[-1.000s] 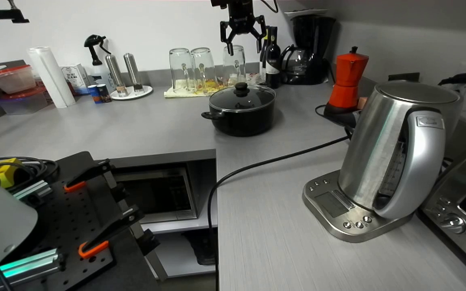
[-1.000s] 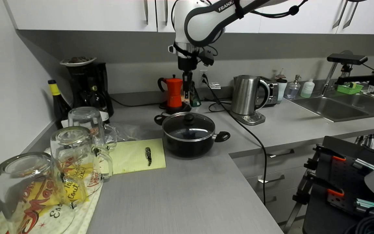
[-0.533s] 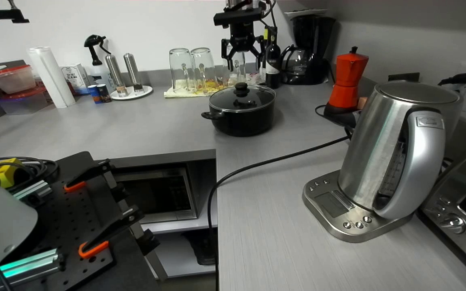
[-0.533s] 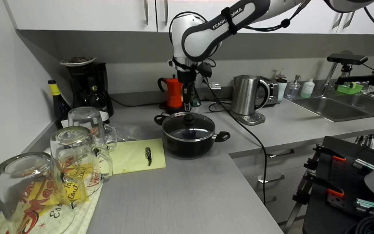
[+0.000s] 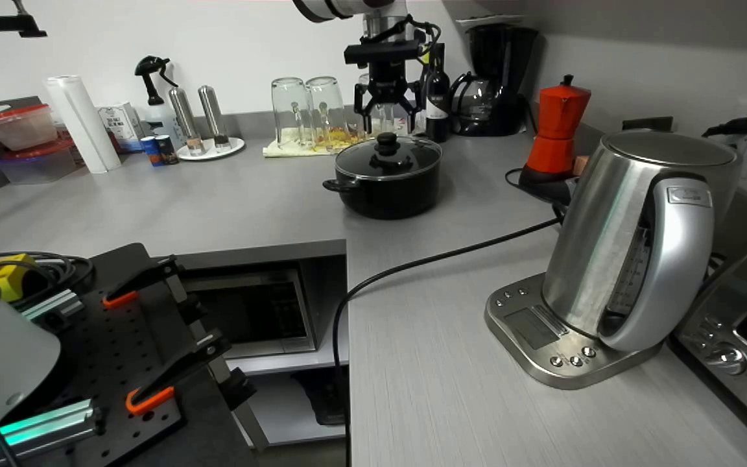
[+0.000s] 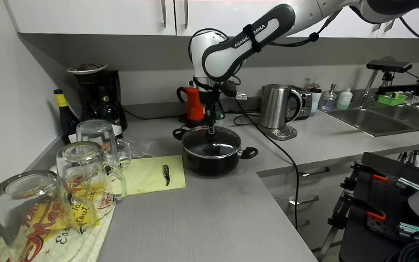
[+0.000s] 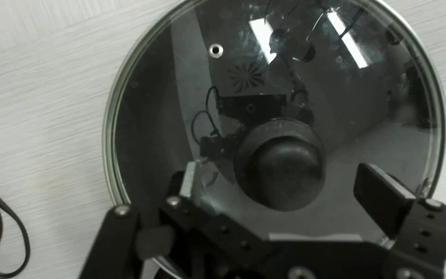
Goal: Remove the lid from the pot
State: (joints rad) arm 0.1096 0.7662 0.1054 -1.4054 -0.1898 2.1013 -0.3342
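Note:
The black pot (image 5: 390,198) stands on the grey counter, and it also shows in an exterior view (image 6: 209,165). The see-through glass lid (image 5: 362,161) lies on the pot, with its rim all round the top; it fills much of the wrist view (image 7: 153,100). Its dark knob (image 7: 289,170) is in the middle of the lid. My gripper (image 5: 390,123) points down over the lid and is open and empty. In the wrist view, its fingers stand wide on either side of the knob, apart from it. In an exterior view the gripper (image 6: 211,130) overlaps the knob, so the exact height gap cannot be told.
A steel kettle (image 5: 607,246) and a red moka pot (image 5: 555,123) stand near the pot. A black cable (image 5: 438,251) crosses the counter. Glass mugs (image 6: 96,134) stand upside down on a cloth beside a yellow cloth (image 6: 147,182). A coffee maker (image 5: 500,78) and bottles are behind.
My gripper has come down from above toward the lid's knob, staying open. The pot and lid have not moved.

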